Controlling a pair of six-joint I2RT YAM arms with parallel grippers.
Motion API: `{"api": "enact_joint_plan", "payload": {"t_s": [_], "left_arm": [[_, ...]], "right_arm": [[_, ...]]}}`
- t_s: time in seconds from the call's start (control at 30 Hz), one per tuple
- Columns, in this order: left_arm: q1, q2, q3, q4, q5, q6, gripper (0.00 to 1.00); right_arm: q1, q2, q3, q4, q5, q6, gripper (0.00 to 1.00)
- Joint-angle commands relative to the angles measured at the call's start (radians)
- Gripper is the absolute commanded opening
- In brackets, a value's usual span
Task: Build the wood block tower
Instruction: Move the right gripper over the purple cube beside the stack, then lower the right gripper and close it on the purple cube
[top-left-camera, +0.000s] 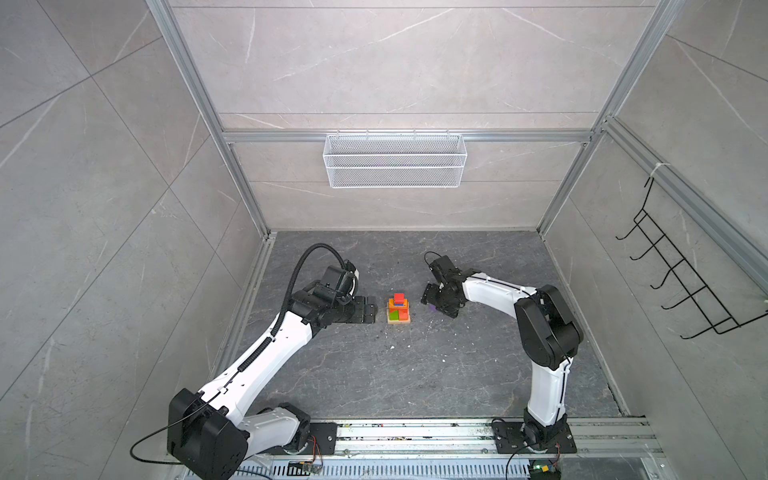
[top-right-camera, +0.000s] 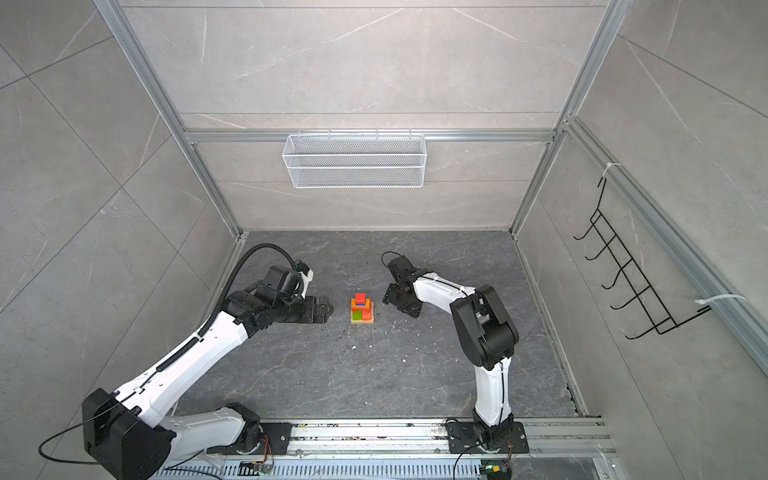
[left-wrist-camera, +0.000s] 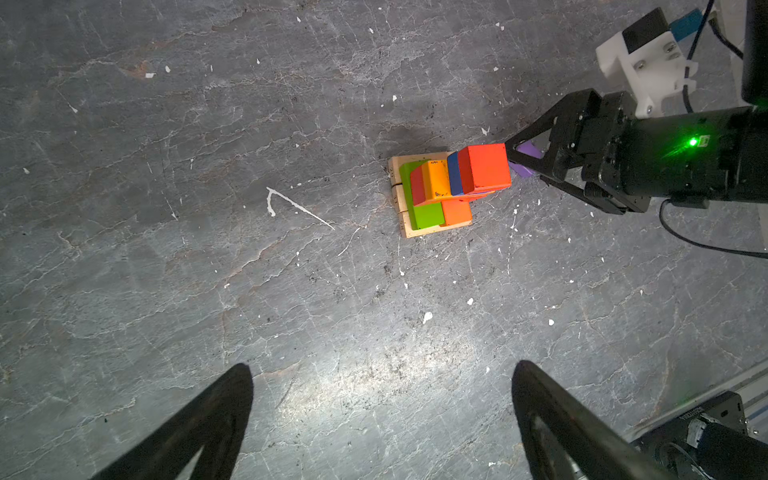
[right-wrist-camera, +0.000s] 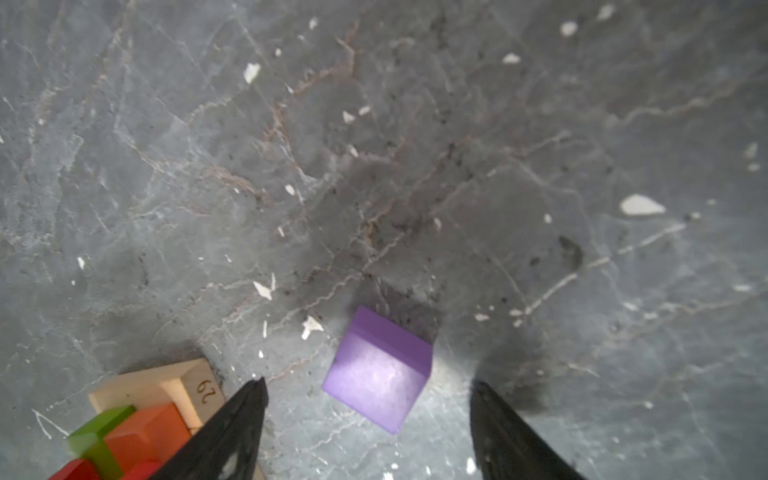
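The wood block tower (top-left-camera: 399, 309) stands mid-floor in both top views: tan base bars, green and orange-red slabs, then orange, blue and a red cube on top (left-wrist-camera: 486, 168). A loose purple block (right-wrist-camera: 380, 370) lies flat on the floor just right of the tower. My right gripper (right-wrist-camera: 369, 384) is low over it, jaws open on either side with floor showing in both gaps. From the left wrist view the purple block (left-wrist-camera: 524, 160) shows between those fingers. My left gripper (left-wrist-camera: 382, 370) is open and empty, left of the tower (top-right-camera: 362, 308).
A white wire basket (top-left-camera: 395, 160) hangs on the back wall and a black hook rack (top-left-camera: 681, 270) on the right wall. The arms' mounting rail (top-left-camera: 415, 432) runs along the front edge. White chips dot the dark stone floor (top-left-camera: 415, 365).
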Motion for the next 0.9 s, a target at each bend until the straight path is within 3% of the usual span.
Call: {"api": "enact_joint_plan", "payload": {"t_s": [0.0, 0.27, 0.57, 0.87], "left_arm": [[0.002, -0.014, 0.019, 0.017, 0.016, -0.007, 0.99], [0.002, -0.020, 0.022, 0.009, 0.009, -0.006, 0.99], [0.002, -0.033, 0.012, 0.009, 0.003, -0.007, 0.99], [0.001, -0.024, 0.018, 0.012, 0.008, -0.007, 0.99]], "right_arm": [[0.006, 0.040, 0.038, -0.033, 0.023, -0.005, 0.67], [0.011, 0.092, 0.107, -0.087, 0.039, -0.049, 0.62], [0.017, 0.133, 0.168, -0.181, 0.101, -0.116, 0.43], [0.055, 0.148, 0.219, -0.262, 0.174, -0.160, 0.34]]}}
